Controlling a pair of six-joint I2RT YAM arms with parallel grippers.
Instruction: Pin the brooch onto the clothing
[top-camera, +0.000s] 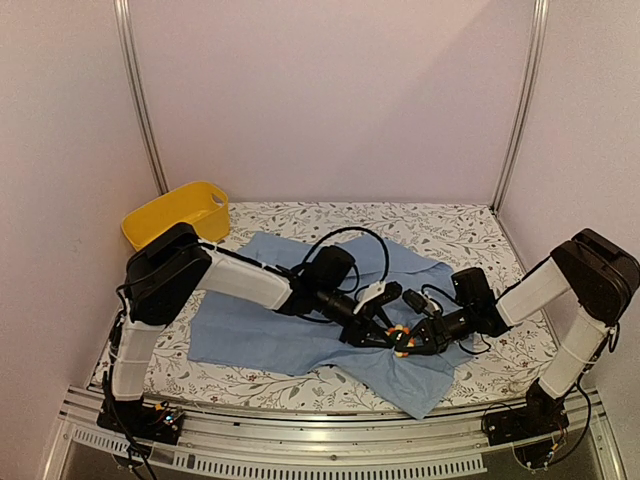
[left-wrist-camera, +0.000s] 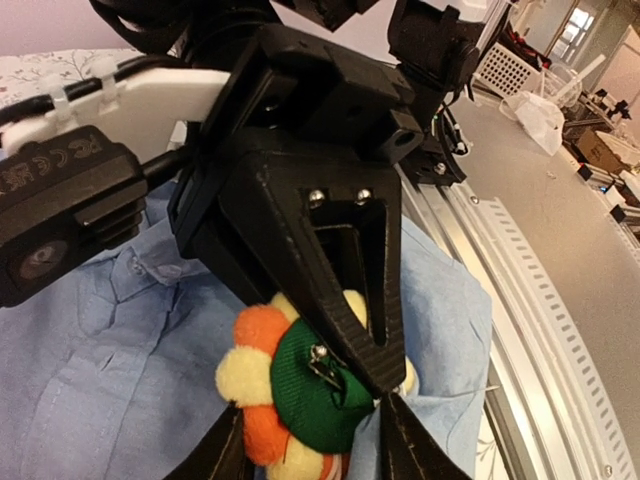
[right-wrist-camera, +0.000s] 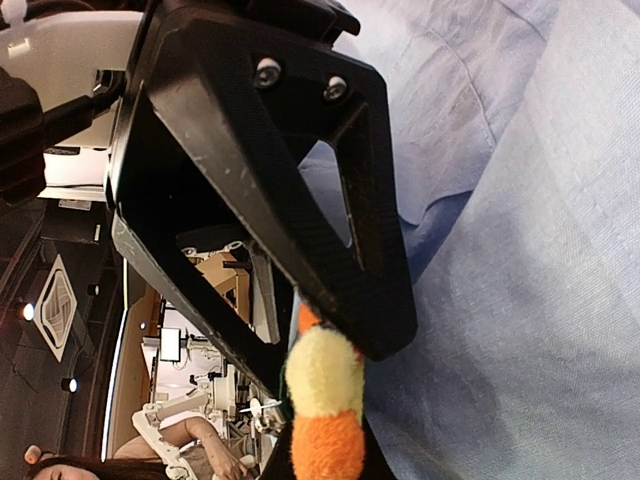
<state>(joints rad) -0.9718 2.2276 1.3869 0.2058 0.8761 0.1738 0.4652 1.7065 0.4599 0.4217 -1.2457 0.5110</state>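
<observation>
The light blue clothing (top-camera: 250, 330) lies spread on the table. The brooch (top-camera: 401, 340), a plush flower with orange and yellow petals, is held just above the shirt's right part. My right gripper (top-camera: 415, 343) is shut on it. In the right wrist view the brooch (right-wrist-camera: 325, 400) shows edge-on between my right gripper (right-wrist-camera: 325, 360) and the shirt (right-wrist-camera: 530, 300). The left wrist view shows the brooch's green back (left-wrist-camera: 300, 390) with its metal pin, pressed by a right finger (left-wrist-camera: 340, 280). My left gripper (left-wrist-camera: 312, 465) stands half apart, straddling the lower petals and a raised shirt fold (left-wrist-camera: 440, 330); whether it squeezes is unclear.
A yellow plastic basin (top-camera: 180, 215) stands at the back left. The floral table cover (top-camera: 450, 230) shows around the shirt. A metal rail (top-camera: 330, 440) runs along the near edge. Black cables (top-camera: 345, 240) loop over the left wrist.
</observation>
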